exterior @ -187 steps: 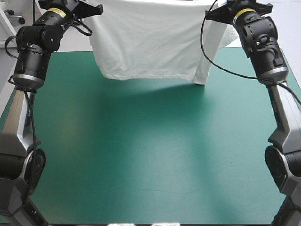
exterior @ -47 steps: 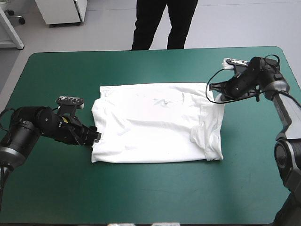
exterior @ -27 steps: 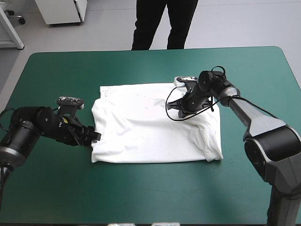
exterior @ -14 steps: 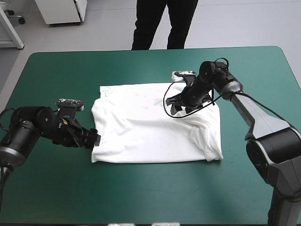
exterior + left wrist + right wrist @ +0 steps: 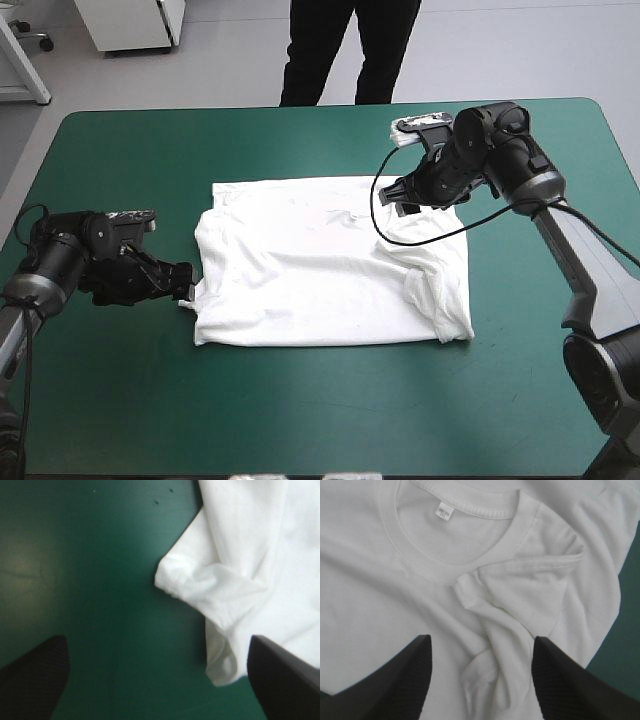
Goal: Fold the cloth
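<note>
The left gripper (image 5: 186, 288) is sitting beside the white T-shirt (image 5: 320, 275) and the right gripper (image 5: 402, 196) is hovering near its collar (image 5: 470, 511), the left with jaws spread wide, the right with jaws partly open.

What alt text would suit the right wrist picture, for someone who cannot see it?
A white T-shirt lies on the teal-green cover, its round collar and neck label showing, one sleeve folded inward and rumpled. The right gripper is open over it, black fingers apart.
</note>
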### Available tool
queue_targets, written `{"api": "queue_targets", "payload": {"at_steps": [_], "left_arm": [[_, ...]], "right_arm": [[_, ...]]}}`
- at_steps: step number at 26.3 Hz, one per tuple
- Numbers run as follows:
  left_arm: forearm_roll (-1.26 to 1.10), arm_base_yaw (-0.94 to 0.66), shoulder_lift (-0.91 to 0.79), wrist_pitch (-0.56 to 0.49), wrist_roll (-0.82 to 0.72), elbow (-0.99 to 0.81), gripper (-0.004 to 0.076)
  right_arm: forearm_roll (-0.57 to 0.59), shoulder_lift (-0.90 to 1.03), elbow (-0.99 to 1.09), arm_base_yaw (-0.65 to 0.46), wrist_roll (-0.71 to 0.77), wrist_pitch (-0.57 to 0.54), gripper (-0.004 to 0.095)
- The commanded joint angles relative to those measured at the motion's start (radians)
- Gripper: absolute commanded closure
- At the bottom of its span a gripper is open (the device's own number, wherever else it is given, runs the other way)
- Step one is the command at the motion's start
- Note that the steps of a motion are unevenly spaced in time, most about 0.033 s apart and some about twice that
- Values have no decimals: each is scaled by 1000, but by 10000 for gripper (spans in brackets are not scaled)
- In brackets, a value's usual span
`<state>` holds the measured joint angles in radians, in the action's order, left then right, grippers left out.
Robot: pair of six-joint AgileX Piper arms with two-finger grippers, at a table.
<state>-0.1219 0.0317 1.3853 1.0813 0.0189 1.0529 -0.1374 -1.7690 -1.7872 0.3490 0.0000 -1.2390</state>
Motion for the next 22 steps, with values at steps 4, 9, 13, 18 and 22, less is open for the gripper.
{"api": "queue_targets", "payload": {"at_steps": [4, 9, 13, 18, 22], "left_arm": [[-56, -2, 81, -93, 5, 32, 31], [-55, -2, 158, -116, 5, 32, 34], [-38, -2, 199, -137, 5, 32, 76], [-33, 3, 238, -135, 5, 29, 269], [-77, 59, 256, -146, 27, 2, 493]], "right_arm": [[-1, 57, -31, -4, 0, -8, 355], [-1, 57, -31, -4, 0, -8, 355], [-1, 57, -31, -4, 0, -8, 355], [-1, 57, -31, -4, 0, -8, 355], [1, 57, -31, -4, 0, -8, 355]]}}
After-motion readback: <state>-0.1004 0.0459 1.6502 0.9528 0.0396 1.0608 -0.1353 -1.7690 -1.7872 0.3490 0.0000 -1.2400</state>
